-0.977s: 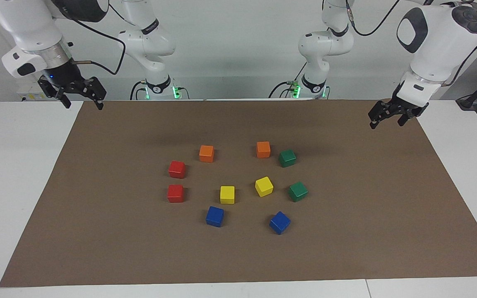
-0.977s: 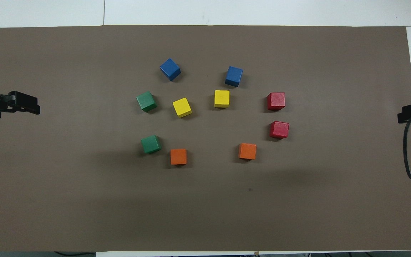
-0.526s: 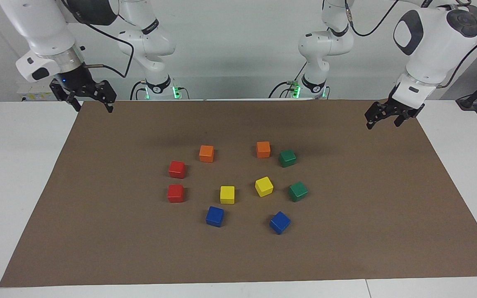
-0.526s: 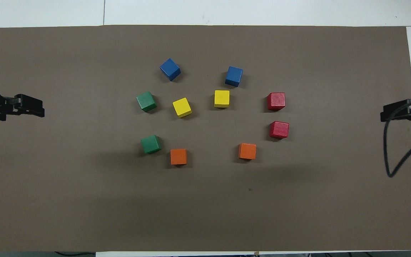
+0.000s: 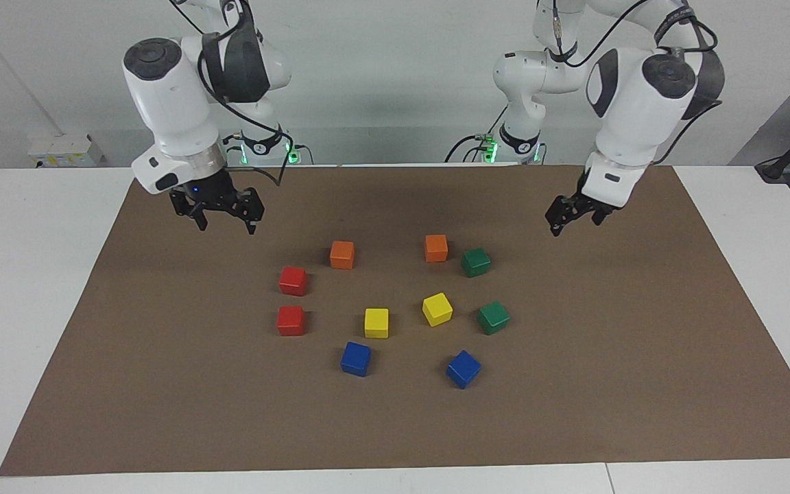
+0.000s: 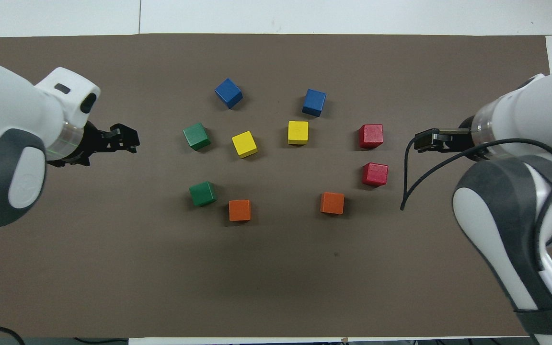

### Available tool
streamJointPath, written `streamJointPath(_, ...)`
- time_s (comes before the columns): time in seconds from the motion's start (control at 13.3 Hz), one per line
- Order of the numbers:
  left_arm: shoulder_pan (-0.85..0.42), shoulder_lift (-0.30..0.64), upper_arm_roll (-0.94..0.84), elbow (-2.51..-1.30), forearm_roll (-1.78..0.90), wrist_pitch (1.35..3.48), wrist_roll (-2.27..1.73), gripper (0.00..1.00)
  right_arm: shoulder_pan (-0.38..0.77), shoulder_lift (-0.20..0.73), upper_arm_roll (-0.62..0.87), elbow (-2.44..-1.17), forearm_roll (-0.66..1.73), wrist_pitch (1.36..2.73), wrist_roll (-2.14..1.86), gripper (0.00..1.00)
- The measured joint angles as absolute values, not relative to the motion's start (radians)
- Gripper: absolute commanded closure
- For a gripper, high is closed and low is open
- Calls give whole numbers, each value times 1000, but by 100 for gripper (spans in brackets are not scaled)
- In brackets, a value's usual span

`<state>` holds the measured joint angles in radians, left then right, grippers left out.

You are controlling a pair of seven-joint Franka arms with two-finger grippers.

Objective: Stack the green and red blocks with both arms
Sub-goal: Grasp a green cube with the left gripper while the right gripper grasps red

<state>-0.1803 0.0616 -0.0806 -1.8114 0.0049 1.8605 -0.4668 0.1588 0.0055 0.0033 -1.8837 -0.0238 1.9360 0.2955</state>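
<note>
Both arms hang over the brown mat (image 5: 642, 343), holding nothing. The right gripper (image 5: 225, 221) is spread wide near the red blocks (image 5: 293, 280); the left gripper (image 5: 571, 218) (fingers hard to read) is near the green blocks (image 5: 476, 262). Each should drop straight down, centered on one block.

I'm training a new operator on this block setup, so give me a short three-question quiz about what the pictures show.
1. True or false: a red block already sits on a green block.
2. How many orange cubes lie on the brown mat?
3. Which pair lies toward the left arm's end of the table? A) green blocks B) red blocks C) neither

Key: 1. False: every cube lies singly, and the left hand and right hand hold nothing. 2. Two. 3. A
</note>
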Motion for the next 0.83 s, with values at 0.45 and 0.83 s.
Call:
streamJointPath(0.45,-284,286,-78,-1770,3,2046,-661,0,181,109,2,-1963,-24,2094,321,0)
streamJointPath(0.83,-349,492,-72,-1559,25,2052,-768,0,206,165,3,-1990,-24,2208,322,0)
